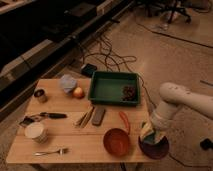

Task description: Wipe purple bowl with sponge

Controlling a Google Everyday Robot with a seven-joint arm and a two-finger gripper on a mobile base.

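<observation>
The purple bowl [154, 148] sits at the table's front right corner, partly past the edge. The white arm reaches in from the right, and its gripper [151, 129] hangs over the bowl's far rim. The gripper is shut on the sponge [148, 133], a pale yellow piece with a green layer that presses down into the bowl. The arm's end hides the fingers themselves.
An orange bowl [116, 141] stands just left of the purple one, with an orange strip [124, 120] behind it. Further back is a green tray [113, 87]. A dark block [98, 115], fork [50, 151], white cup [36, 132], can [40, 95] and fruit [78, 92] lie to the left on the wooden table [70, 135].
</observation>
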